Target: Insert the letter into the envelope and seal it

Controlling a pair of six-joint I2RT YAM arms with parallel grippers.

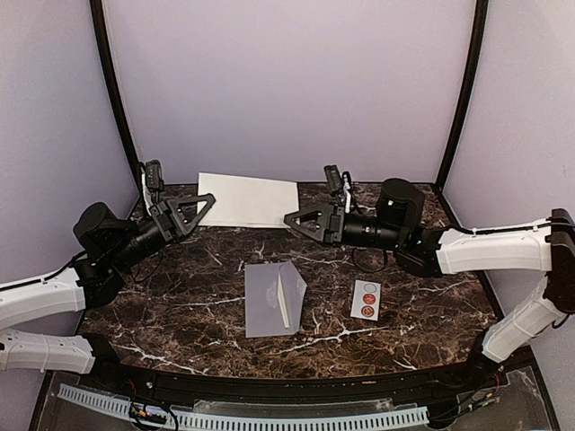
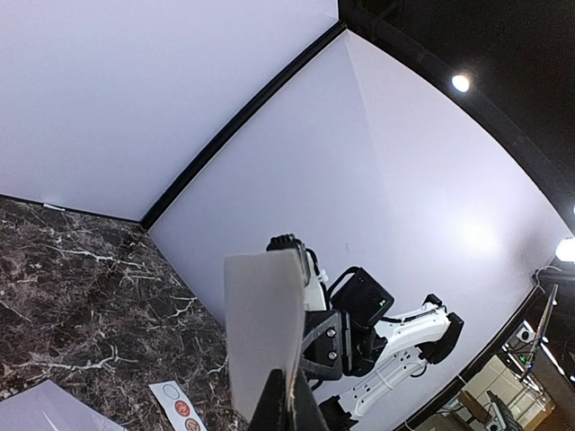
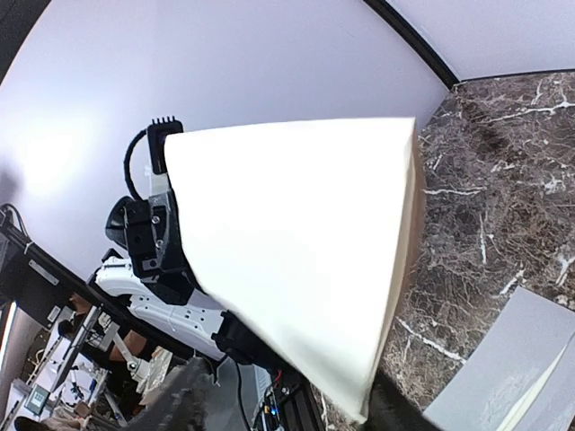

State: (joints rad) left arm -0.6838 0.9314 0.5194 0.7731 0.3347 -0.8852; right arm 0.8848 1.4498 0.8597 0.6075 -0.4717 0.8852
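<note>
At the left we see the left gripper [image 1: 210, 198] with its fingers clenched on the letter [image 1: 249, 199], a white rectangular paper sheet. They pinch it at its left edge. In the left wrist view the sheet stands edge-on out of those closed fingers, with the pale wall behind it.

From the left fingers the letter stretches across toward the right gripper [image 1: 289, 218], and its right edge reaches that gripper's fingertips. In the right wrist view the right fingers [image 3: 393, 409] stand apart, released. The sheet's lower corner hangs in the gap between them, close beside one finger. We cannot tell whether it touches that finger.

The envelope [image 1: 267, 302], a flat grey-lavender paper rectangle, lies on the dark marbled stone table [image 1: 180, 287]. It sits on the near side of both sets of fingers, about midway between them and apart from each. Its pointed flap is open and spreads toward the right gripper's side. It is empty of the letter, which is clear of it.

To the right of the envelope, and nearer the arm bases than the right fingers, lies a small white sticker strip with round seals [image 1: 366, 299]. It lies flat and touches nothing else.
</note>
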